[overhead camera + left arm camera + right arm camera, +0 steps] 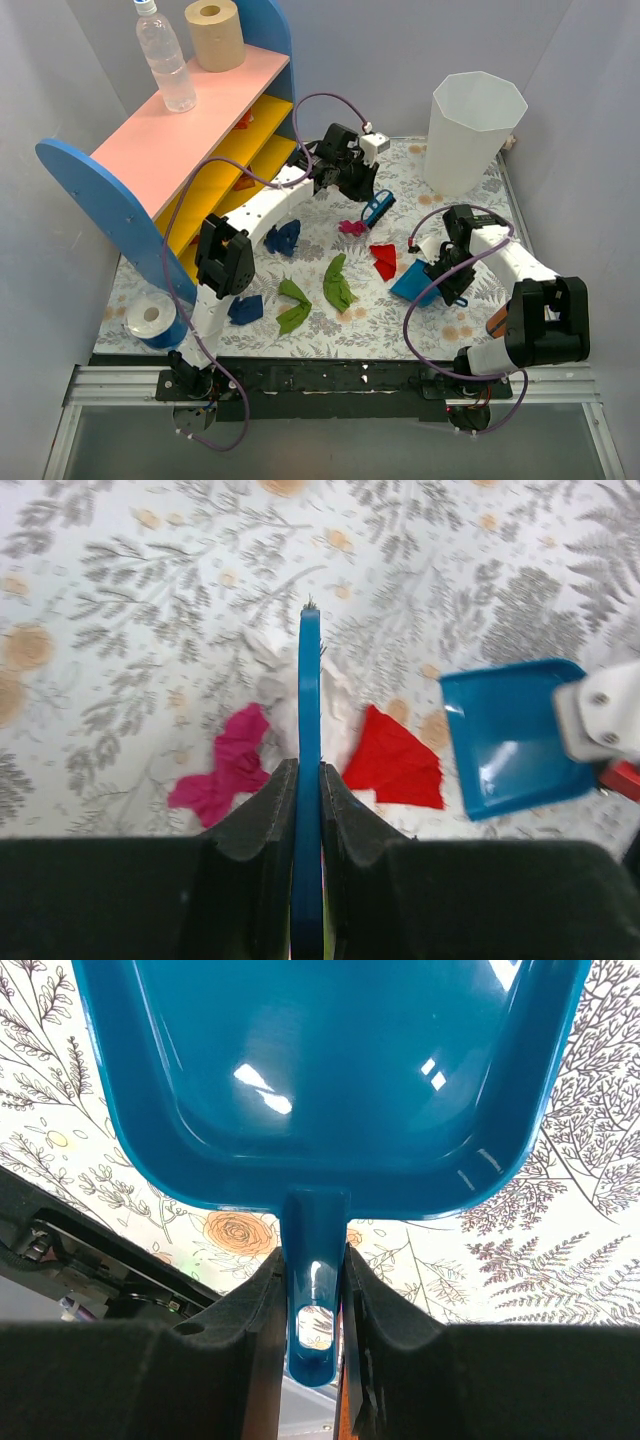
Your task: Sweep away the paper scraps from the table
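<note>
I hold the brush [310,680] clenched edge-on in my left gripper [308,772] between the magenta scrap [225,775] and red scrap [395,765] mid-counter [120,580], my right gripper [315,1260] grasping the dustpan [330,1080] handle just right of them, presumably to catch the sweep.

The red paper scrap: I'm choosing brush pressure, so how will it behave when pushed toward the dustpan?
The red paper scrap looks thin and creased, so it is probably very light and floppy. Lying flat, it likely won't roll, but it may buckle or flip against the brush rather than slide cleanly.
</note>
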You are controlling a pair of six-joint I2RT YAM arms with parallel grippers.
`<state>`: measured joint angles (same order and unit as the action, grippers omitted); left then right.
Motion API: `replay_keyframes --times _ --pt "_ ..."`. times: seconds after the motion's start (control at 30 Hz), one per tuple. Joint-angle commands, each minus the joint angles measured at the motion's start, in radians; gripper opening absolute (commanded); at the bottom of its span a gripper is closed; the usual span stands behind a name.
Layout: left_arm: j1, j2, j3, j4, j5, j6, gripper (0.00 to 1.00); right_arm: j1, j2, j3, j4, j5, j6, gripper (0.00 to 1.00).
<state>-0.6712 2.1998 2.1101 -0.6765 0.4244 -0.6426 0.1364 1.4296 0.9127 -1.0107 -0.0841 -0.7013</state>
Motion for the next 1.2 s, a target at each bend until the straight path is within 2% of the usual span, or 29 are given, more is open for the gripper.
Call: replay_keyframes --times 0.0,0.2,0.37,0.57,0.7,0.73,0.8,0.9,1.07,1.17 --pt "0.013 0.024 0.06 0.023 -0.165 0.052 0.0 0.006 -0.043 -0.014 -0.017 0.017 0.014 0.01" --pt "-0.011 0.049 0.011 0.014 -0.154 0.047 0.0 0.006 -0.054 -0.032 -0.006 0.027 0.016 0.01" --pt "-0.021 0.048 -0.036 -0.006 -0.06 0.008 0.0 0.005 -0.04 -0.029 0.0 0.03 0.016 0.01" --pt "-0.044 0.038 -0.104 -0.008 0.17 -0.1 0.0 0.006 -0.015 -0.023 0.018 0.029 0.01 0.01" --pt "-0.065 0.038 -0.136 0.038 0.42 -0.181 0.0 0.006 0.009 -0.011 0.021 0.024 0.008 0.01" --pt "-0.071 0.04 -0.139 0.052 0.521 -0.198 0.0 0.006 0.011 -0.006 0.021 0.026 0.008 0.01" --pt "-0.074 0.038 -0.139 0.089 0.58 -0.255 0.0 0.006 0.014 0.002 0.021 0.024 0.008 0.01" --pt "-0.073 0.026 -0.118 0.053 0.522 -0.217 0.0 0.006 0.008 -0.005 0.023 0.021 0.006 0.01" --pt "-0.051 -0.032 -0.108 -0.014 0.314 -0.141 0.0 0.005 -0.038 -0.047 0.037 0.02 0.003 0.01" --pt "-0.034 -0.074 -0.113 -0.04 0.291 -0.095 0.0 0.006 -0.064 -0.07 0.043 0.021 0.0 0.01"
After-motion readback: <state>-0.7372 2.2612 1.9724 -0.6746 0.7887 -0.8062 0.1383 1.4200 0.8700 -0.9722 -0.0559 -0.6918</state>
